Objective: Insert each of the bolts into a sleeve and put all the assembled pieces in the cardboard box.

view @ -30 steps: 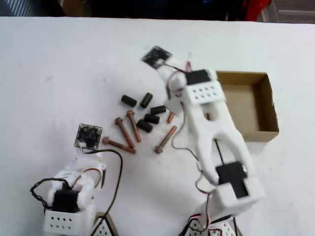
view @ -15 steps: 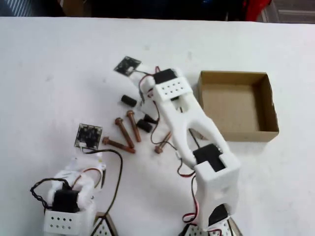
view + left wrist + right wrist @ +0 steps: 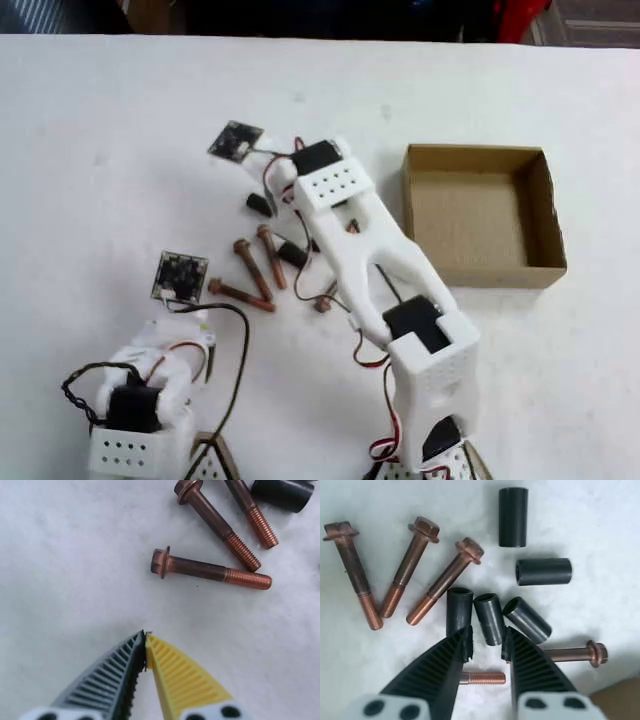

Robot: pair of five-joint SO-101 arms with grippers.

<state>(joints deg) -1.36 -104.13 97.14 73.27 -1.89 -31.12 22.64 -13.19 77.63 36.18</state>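
Observation:
Several copper bolts (image 3: 410, 565) and black sleeves (image 3: 543, 571) lie loose on the white table. My right gripper (image 3: 486, 644) hangs open just over the cluster, its tips on either side of the near end of the middle sleeve (image 3: 489, 617). Another bolt (image 3: 482, 678) lies under its fingers. In the high view the right arm (image 3: 350, 230) stretches over the sleeves, left of the empty cardboard box (image 3: 480, 215). My left gripper (image 3: 145, 636) is shut and holds nothing, a short way from one bolt (image 3: 210, 572). The left arm (image 3: 140, 395) sits folded at the near left.
Three bolts (image 3: 255, 270) lie left of the right arm, and one sleeve (image 3: 260, 204) sits apart beside its wrist. Wires and small camera boards (image 3: 180, 275) hang off both arms. The table's far and left parts are bare white.
The right arm has swung left from beside the box to over the sleeves and bolts. The left arm has not moved.

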